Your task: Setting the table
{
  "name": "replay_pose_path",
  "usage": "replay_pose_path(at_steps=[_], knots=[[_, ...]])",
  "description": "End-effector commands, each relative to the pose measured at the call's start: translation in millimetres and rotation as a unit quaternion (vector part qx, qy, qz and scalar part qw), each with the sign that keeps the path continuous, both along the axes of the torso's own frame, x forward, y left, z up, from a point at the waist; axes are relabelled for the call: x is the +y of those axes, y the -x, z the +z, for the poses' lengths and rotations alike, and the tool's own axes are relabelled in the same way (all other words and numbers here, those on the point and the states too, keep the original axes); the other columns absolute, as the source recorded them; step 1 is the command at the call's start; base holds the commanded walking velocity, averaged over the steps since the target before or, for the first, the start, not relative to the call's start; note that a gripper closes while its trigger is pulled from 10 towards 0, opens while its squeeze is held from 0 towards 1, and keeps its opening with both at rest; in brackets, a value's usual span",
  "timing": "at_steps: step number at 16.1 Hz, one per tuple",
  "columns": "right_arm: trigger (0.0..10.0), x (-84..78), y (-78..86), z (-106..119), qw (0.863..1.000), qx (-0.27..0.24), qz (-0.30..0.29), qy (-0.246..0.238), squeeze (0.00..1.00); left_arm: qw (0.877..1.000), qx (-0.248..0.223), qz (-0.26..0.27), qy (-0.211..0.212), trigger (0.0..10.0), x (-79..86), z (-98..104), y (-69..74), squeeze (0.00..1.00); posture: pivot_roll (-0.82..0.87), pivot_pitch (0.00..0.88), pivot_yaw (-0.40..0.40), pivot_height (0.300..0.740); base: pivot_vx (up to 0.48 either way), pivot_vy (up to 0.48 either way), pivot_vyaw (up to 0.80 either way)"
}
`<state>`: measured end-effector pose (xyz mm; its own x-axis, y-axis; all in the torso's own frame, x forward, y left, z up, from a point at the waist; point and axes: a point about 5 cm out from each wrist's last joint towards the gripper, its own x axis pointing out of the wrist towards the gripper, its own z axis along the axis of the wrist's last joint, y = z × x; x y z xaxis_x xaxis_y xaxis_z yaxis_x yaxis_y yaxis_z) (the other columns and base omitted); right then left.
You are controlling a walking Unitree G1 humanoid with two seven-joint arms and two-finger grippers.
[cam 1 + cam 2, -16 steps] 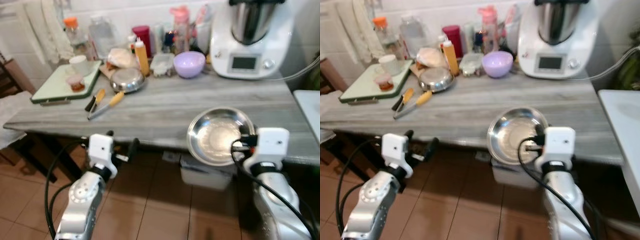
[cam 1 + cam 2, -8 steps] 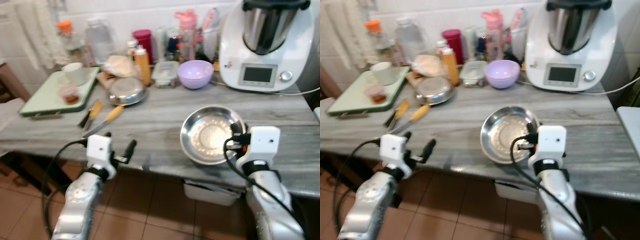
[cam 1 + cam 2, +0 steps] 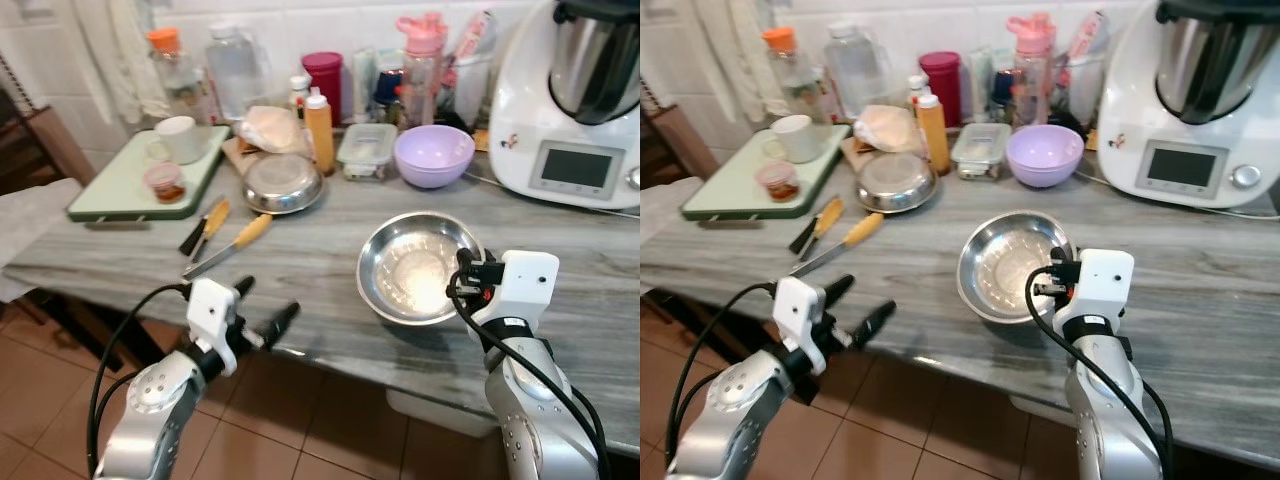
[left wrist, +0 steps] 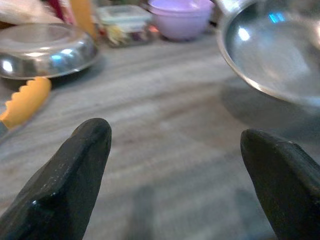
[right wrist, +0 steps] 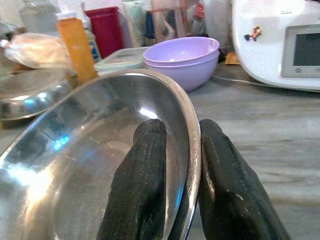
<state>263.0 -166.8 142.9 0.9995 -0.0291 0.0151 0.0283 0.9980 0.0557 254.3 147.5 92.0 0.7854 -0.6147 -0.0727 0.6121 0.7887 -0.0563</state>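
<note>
A round, shiny steel bowl (image 3: 418, 267) is clamped by its rim in the right hand (image 5: 175, 170) above the grey wood-grain desk (image 3: 300, 250), while the left hand (image 3: 262, 312) is held spread apart at the desk's near edge.

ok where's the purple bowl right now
The purple bowl sits at the back of the counter, between the clear plastic container on its left and the white kitchen machine on its right, behind the steel bowl.

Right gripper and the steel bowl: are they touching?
Touching. The right wrist view shows the right gripper with one finger on each side of the steel bowl rim, pinching it.
</note>
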Motion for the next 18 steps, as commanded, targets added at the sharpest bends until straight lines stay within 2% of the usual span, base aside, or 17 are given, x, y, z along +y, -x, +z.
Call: replay_pose_path(at_steps=[1, 4, 7, 11, 14, 16, 18], knots=[[10.0, 7.6, -2.3, 0.9, 1.0, 0.0, 0.015, -0.013, 0.0, 1.0, 0.002, -0.013, -0.011, 10.0, 3.8, 1.8, 0.8, 0.0, -0.12, 0.0, 0.108, 0.74, 0.0, 0.0, 0.0], [10.0, 16.7, -9.7, -4.6, 0.997, 0.018, 0.022, -0.073, 0.0, 1.0, 0.005, -0.025, -0.013, 10.0, 4.3, 3.4, 0.7, 0.0, -0.12, 0.0, 0.114, 0.74, 0.0, 0.0, 0.0], [10.0, 19.0, -13.2, -15.4, 0.993, 0.049, 0.02, -0.107, 0.0, 0.999, 0.006, -0.04, -0.015, 10.0, 2.0, 4.0, 2.4, 0.0, -0.11, 0.0, 0.113, 0.74, 0.0, 0.0, 0.0], [10.0, 22.7, -22.7, -22.2, 0.99, 0.067, 0.031, -0.12, 0.0, 0.998, 0.008, -0.054, -0.017, 10.0, -0.7, 3.8, 4.8, 0.0, -0.11, 0.0, 0.109, 0.74, 0.0, 0.0, 0.0], [10.0, 24.8, -28.2, -23.4, 0.988, 0.072, 0.029, -0.131, 0.0, 0.997, 0.013, -0.07, -0.003, 10.0, -4.2, 2.6, 6.2, 0.0, -0.1, 0.0, 0.107, 0.74, 0.0, 0.0, 0.0], [10.0, 34.1, -29.3, -28.9, 0.983, 0.092, 0.047, -0.149, 0.0, 0.995, 0.024, -0.096, 0.01, 10.0, -8.1, 0.7, 8.1, 0.0, -0.1, 0.0, 0.105, 0.74, 0.0, 0.0, 0.0], [10.0, 40.1, -28.9, -34.8, 0.981, 0.109, 0.056, -0.15, 0.0, 0.995, 0.026, -0.098, 0.006, 10.0, -7.9, -0.8, 8.9, 0.0, -0.1, 0.0, 0.105, 0.74, 0.0, 0.0, 0.0]])
